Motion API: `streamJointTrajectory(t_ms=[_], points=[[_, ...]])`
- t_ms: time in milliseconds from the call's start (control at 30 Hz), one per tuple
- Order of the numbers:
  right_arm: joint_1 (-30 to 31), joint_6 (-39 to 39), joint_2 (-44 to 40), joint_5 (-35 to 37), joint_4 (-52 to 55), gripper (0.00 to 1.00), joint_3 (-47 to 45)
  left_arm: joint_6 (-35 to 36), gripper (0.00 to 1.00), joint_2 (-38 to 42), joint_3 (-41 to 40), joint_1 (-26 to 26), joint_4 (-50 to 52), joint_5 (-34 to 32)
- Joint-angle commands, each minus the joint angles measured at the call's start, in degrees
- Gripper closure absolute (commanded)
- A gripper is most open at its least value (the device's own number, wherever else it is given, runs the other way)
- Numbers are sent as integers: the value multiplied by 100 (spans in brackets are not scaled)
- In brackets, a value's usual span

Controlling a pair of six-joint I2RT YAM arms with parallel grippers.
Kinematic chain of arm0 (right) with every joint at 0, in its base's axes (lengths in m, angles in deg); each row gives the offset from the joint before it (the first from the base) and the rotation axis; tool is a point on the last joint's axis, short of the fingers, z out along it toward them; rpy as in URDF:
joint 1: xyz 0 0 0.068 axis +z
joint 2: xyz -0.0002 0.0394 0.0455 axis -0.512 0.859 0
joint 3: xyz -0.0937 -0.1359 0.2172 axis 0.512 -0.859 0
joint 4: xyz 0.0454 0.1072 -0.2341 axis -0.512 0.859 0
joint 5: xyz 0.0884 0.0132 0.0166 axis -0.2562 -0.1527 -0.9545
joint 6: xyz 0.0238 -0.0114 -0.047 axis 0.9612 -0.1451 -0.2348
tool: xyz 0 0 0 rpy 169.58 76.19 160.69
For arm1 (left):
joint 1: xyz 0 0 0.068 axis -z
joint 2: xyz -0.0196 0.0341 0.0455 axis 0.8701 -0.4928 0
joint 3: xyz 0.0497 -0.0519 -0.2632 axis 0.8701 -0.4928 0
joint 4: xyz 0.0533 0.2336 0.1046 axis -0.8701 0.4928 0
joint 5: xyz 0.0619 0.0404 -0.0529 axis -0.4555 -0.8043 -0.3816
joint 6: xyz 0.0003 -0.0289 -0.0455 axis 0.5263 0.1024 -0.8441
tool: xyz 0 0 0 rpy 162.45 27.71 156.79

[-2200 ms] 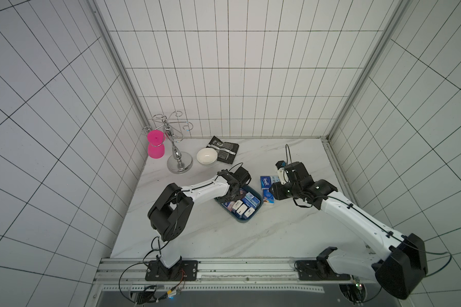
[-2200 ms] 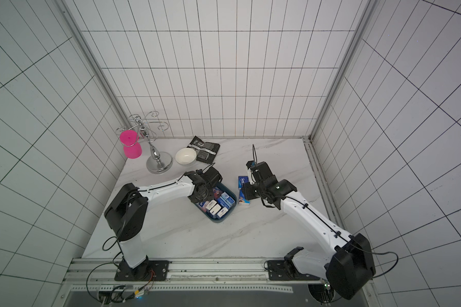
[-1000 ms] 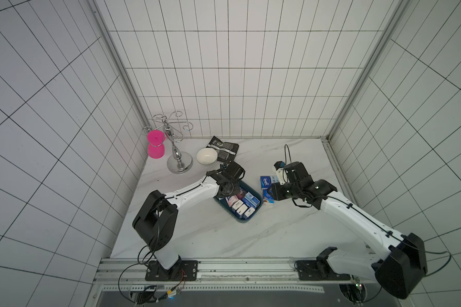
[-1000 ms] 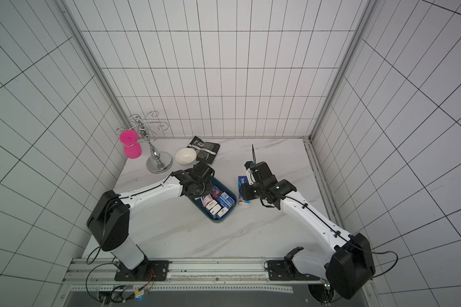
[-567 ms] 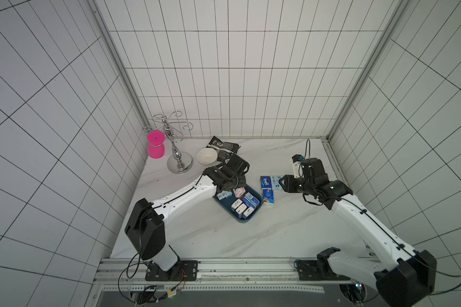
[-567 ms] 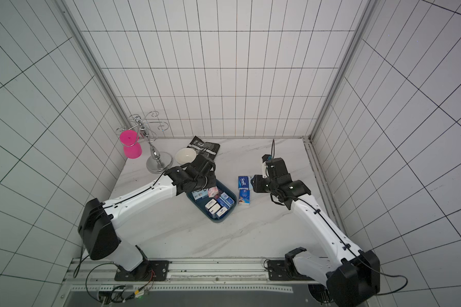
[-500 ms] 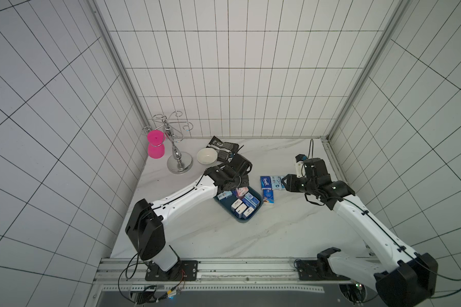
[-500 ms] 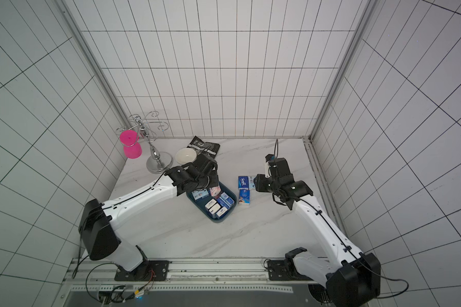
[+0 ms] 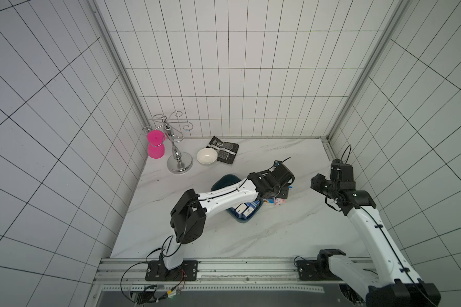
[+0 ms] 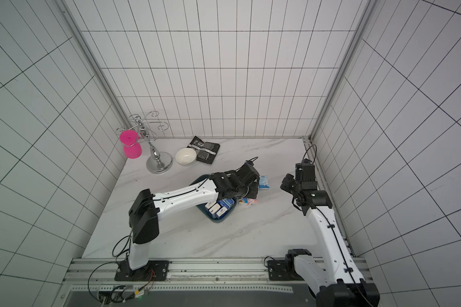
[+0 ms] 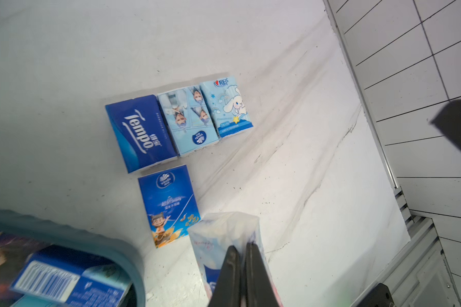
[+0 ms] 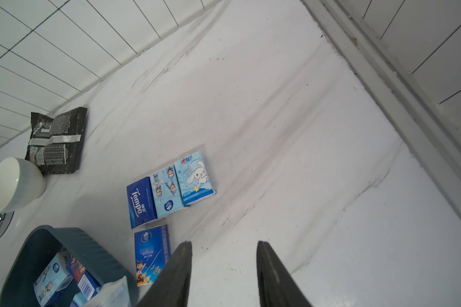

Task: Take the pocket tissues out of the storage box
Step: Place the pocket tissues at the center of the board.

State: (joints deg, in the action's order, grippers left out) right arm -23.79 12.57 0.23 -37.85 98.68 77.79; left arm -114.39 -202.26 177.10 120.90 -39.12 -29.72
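Left fingers (image 11: 228, 276): pressed together, pinching the top fold of a pale packet (image 11: 224, 234) that hangs from them.
Right fingers (image 12: 179, 271): partly apart with nothing between them, hovering over bare table (image 12: 317, 186), well apart from the box.
Pale packet: outside the box (image 11: 64, 232), just past its right rim and beside the packets already set out. I cannot tell whether its lower end touches the table.
Set out: four packets lie flat on the table, a touching row of three (image 11: 186, 119) and a dark blue one (image 11: 169, 204) nearer the box.
In the box: several packets (image 9: 244, 211) are left, bunched at the end nearer the robot.
Changed, left: two seconds ago the left fingers were down inside the box. Half a second ago they were above it with this packet, and now they have crossed the rim to the set-out group.
Changed, right: the right arm, which was close over the set-out packets, has drawn back toward the right wall.
Meaning: a fifth packet is as good as out and needs only a release. The right arm's retreat has cleared room for it.
Risk: the grip looks to be on thin wrapper only, so the packet may swing or land on the dark blue one.
Progress: partway, I judge. More trips are needed while packets sit in the box.
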Motion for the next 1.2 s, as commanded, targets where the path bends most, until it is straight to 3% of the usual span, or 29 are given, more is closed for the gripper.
streamJointTrajectory(t_ms=[0, 300, 600, 733, 900, 1033, 1167], points=[[-104, 28, -132, 303, 251, 56, 35, 190, 100, -417, 567, -22, -103, 172], [-138, -69, -90, -52, 157, 56, -130, 356, 100, -1270, 1089, -53, -44, 27], [-145, -220, 73, 64, 138, 55, -285, 220, 99, -1568, 1124, -91, 21, -63], [-142, -259, 36, 45, 163, 54, -308, 146, 81, -1643, 1142, -201, -17, 411], [-145, -378, 218, -192, 233, 54, -282, 202, 61, -1012, 667, -240, -468, 564], [-113, -322, 312, -405, 263, 54, -288, 49, 60, -295, 182, -401, -790, 873], [69, -200, 384, -632, 234, 54, -411, 88, 60, 529, -491, -559, -842, 511]])
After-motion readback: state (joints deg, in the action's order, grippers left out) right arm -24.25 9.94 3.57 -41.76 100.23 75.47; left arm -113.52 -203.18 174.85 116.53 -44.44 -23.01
